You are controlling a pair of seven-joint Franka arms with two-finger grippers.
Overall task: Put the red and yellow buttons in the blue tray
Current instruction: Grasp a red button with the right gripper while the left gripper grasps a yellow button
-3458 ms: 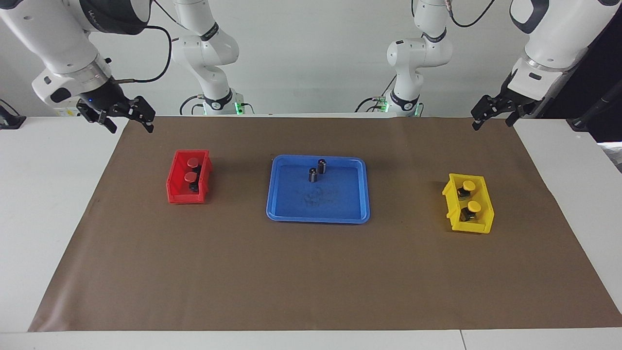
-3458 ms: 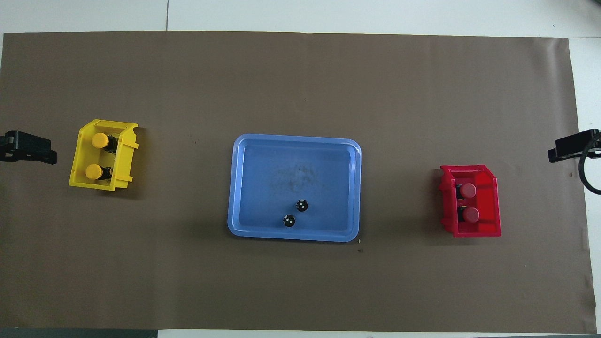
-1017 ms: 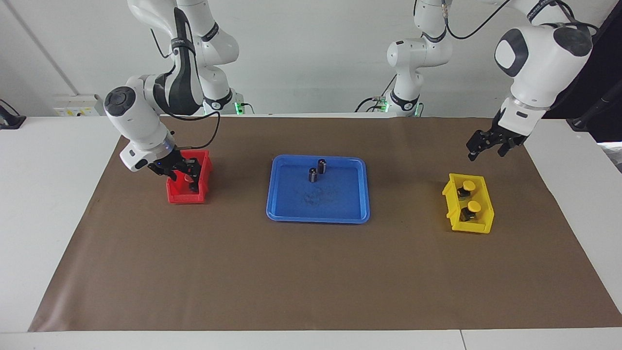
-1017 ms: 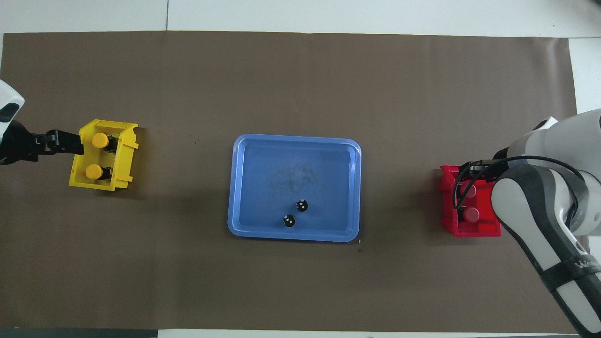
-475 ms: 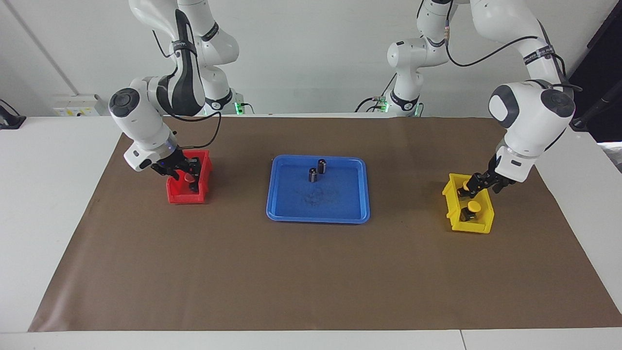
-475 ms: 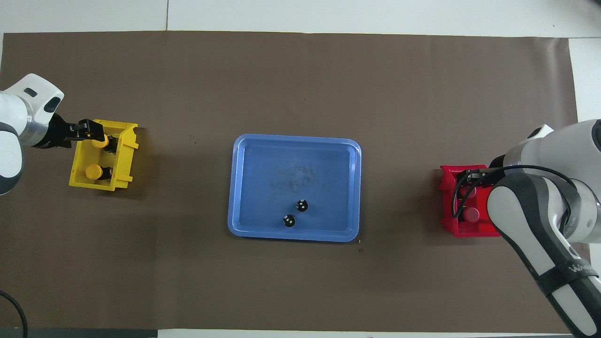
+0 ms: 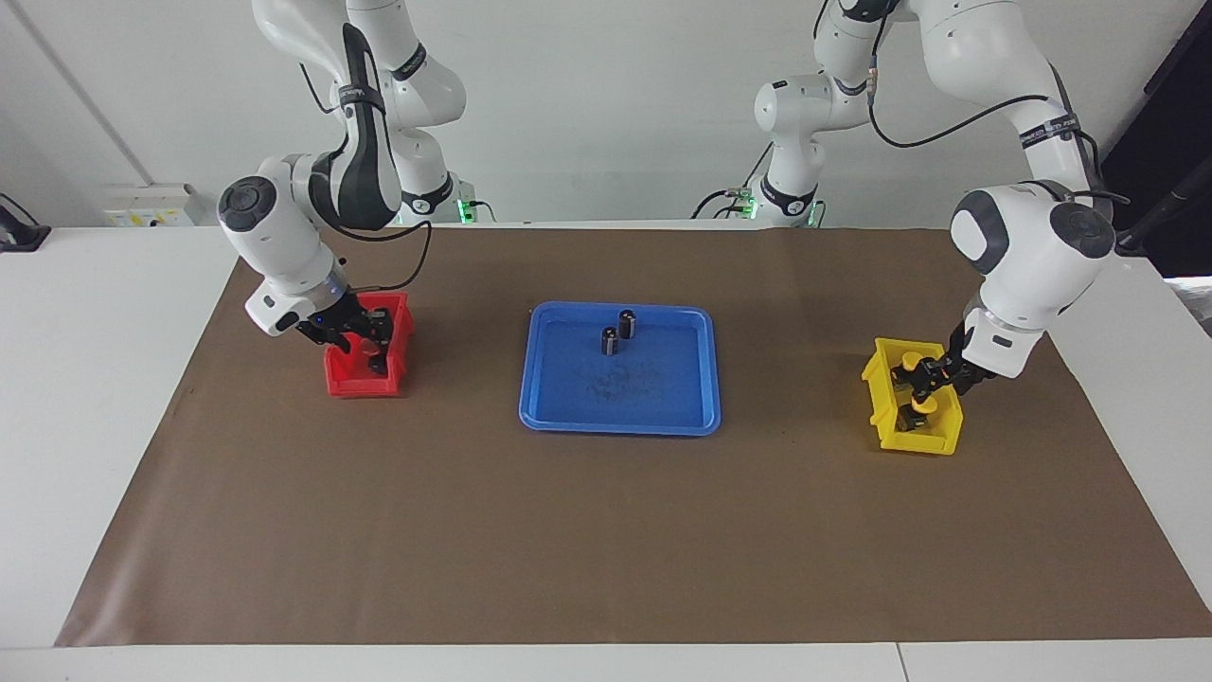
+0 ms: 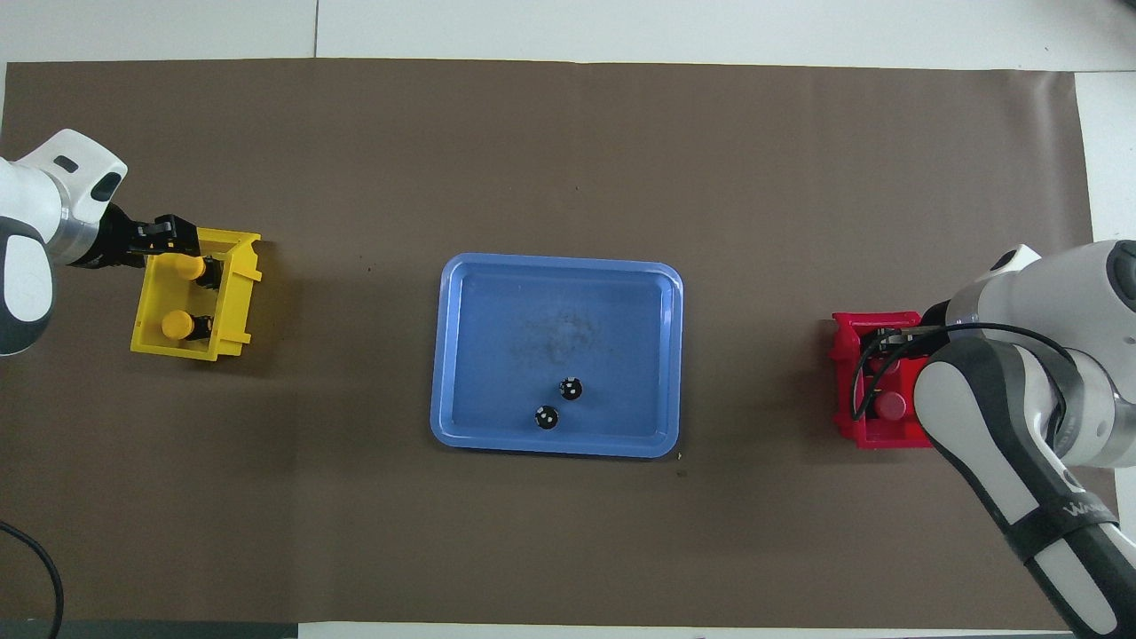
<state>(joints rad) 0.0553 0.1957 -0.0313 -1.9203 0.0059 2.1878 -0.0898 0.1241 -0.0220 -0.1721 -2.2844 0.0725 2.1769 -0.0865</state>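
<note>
From the facing camera we see a white table [image 7: 95, 379] covered by a sheet of matt brown paper [image 7: 606, 530] with light creases. In its middle lies the blue tray [image 7: 540, 407], a flat plastic rectangle with rounded corners and a low rim. Its floor looks a little scuffed. Two short dark cylinders [image 7: 627, 323] stand upright in the part of the tray nearer to the robots, close together. Toward the left arm's end sits a small yellow bin [image 7: 933, 438] of shiny plastic with sloped walls, and in it are the two yellow buttons [image 7: 911, 361], each a round mushroom cap on a black body. The left gripper [image 7: 923, 382] is lowered into this bin, beside the cap farther from the robots, and it is partly open. Toward the right arm's end sits a red bin [image 7: 352, 384] of the same shape. The right gripper [image 7: 365, 339] is down inside it and covers what is there, and it also is partly open. From the overhead camera the yellow caps are two smooth discs, one farther from the robots than the other, and the left gripper is over the farther wall of the bin, beside the farther cap. In the red bin the red buttons [image 8: 890, 406] lie. The nearer cap is clear, the farther one is partly under a black cable. The right arm's white body hides part of its own gripper. No button is in the tray.
</note>
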